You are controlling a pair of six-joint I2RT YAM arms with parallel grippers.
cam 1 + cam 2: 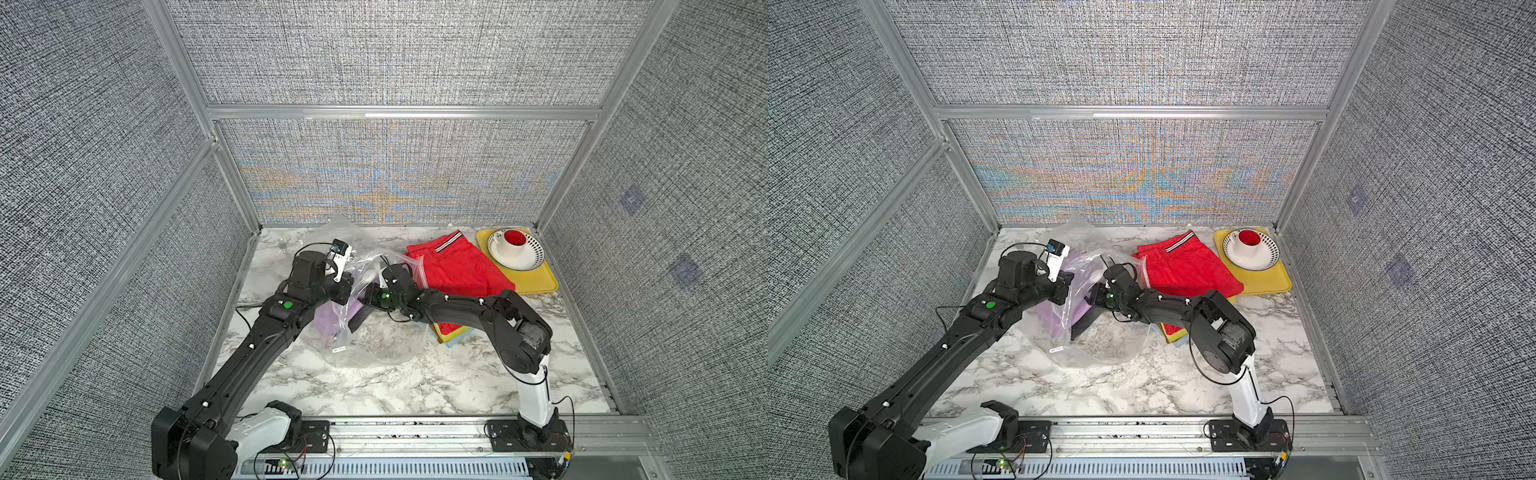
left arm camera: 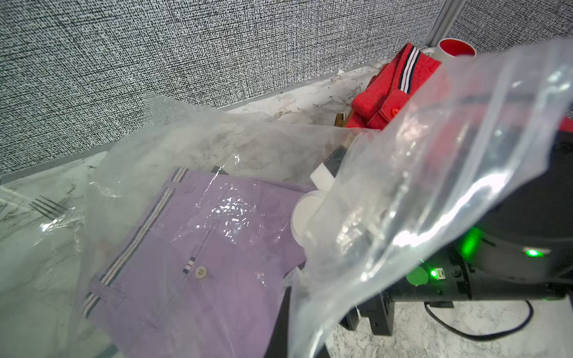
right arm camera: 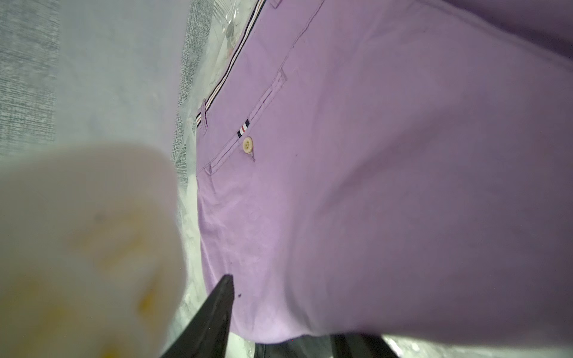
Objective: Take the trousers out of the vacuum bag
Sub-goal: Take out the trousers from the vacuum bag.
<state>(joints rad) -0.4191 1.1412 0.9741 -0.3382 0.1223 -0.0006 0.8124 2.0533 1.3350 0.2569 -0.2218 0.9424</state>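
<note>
The clear crinkly vacuum bag (image 1: 382,345) (image 1: 1100,345) lies mid-table with its mouth lifted. My left gripper (image 1: 344,289) (image 2: 299,344) is shut on the bag's upper edge and holds it up. Inside the bag lie the lilac trousers (image 1: 332,322) (image 2: 192,263) (image 3: 372,186), beside the white valve disc (image 2: 305,214). My right gripper (image 1: 358,316) (image 3: 285,310) reaches in through the mouth, its fingers part open just over the lilac cloth. Red trousers (image 1: 457,270) (image 2: 387,93) lie outside the bag, on top of yellow and light blue ones (image 1: 453,336).
A yellow tray (image 1: 540,282) at the back right holds a white dotted bowl (image 1: 517,259) with a red-lined cup (image 1: 515,237). A fork (image 2: 46,206) lies near the back left corner. Grey panel walls close in three sides.
</note>
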